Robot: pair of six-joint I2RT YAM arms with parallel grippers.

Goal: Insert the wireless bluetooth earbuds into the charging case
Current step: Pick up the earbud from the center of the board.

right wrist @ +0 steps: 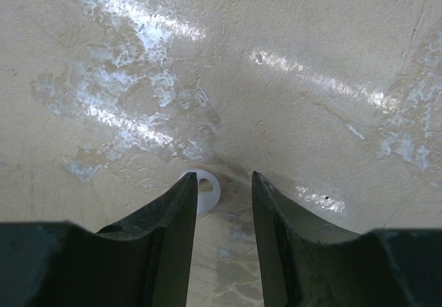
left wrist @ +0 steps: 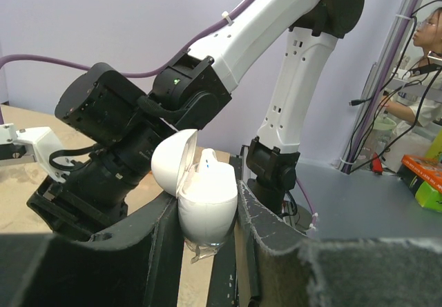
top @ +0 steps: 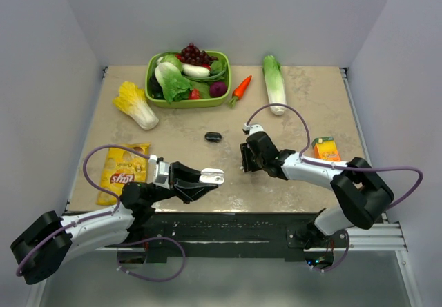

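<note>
The charging case (left wrist: 207,207), a white egg-shaped shell with its lid (left wrist: 171,161) hinged open to the left, is clamped between my left gripper's fingers (left wrist: 273,234). A white earbud (left wrist: 208,162) sits in its top. In the top view that left gripper (top: 207,177) holds the case (top: 213,176) just above the table's near edge. My right gripper (right wrist: 222,177) points down at the table, its jaws apart. Another earbud (right wrist: 208,188) lies on the tabletop at the tip of the left finger, partly hidden behind it and apart from the right finger.
A small black object (top: 213,136) lies mid-table behind both grippers. A yellow chip bag (top: 123,171) is at the left, an orange juice box (top: 325,147) at the right. A green basket of vegetables (top: 188,79), a carrot (top: 240,88) and loose cabbages (top: 275,83) are at the back.
</note>
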